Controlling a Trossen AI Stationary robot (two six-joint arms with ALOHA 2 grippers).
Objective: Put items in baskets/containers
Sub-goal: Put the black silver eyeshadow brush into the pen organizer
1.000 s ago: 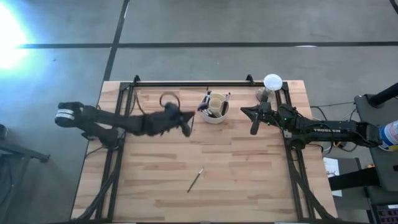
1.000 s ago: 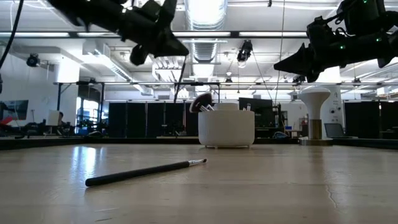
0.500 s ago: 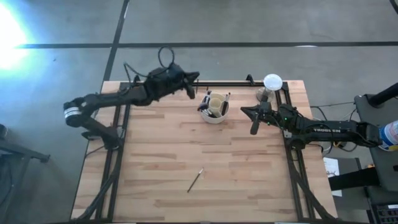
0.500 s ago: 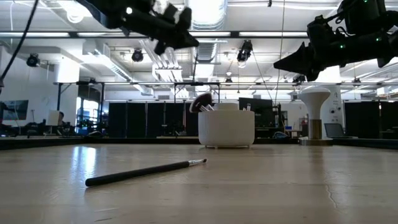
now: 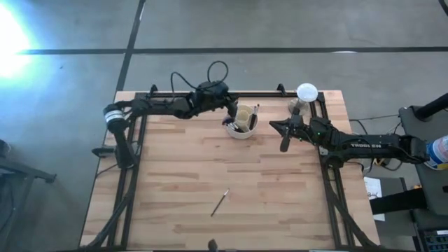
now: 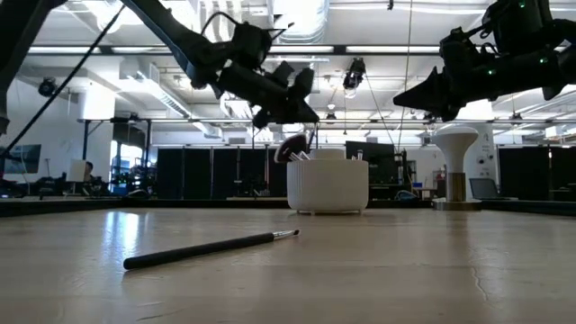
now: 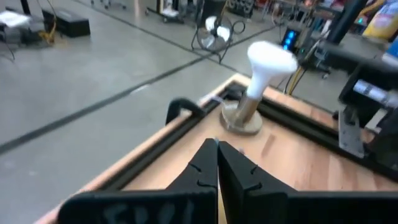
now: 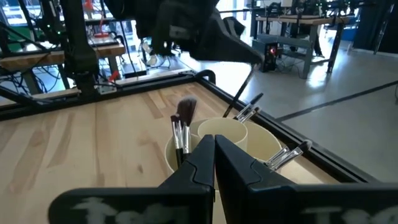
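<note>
- Now the left gripper (image 5: 233,106) hangs above the far edge of the cream holder (image 5: 241,126), with its two fingers pressed together. In the right wrist view a thin dark brush (image 8: 238,98) reaches down from under this gripper to the cup, but I cannot tell for sure if the fingers pinch it.
- The right gripper (image 5: 283,145) has its fingers pressed together too, with nothing between them. It floats over the table, near the holder, on the side toward the right arm.
- The holder stands near the far edge of the wooden table (image 5: 175,182), and several brushes stick out of it: a fluffy-headed brush (image 8: 185,111) and some with silver ferrules lean on the rim.
- One brush with a dark handle (image 5: 220,202) lies alone on the boards toward the near edge, well apart from the holder and both grippers. In the low view this brush (image 6: 209,249) lies flat with its bristles toward the holder (image 6: 327,186).
- A white globe on a stand (image 5: 304,96) stands at the far right corner, behind the right arm.
</note>
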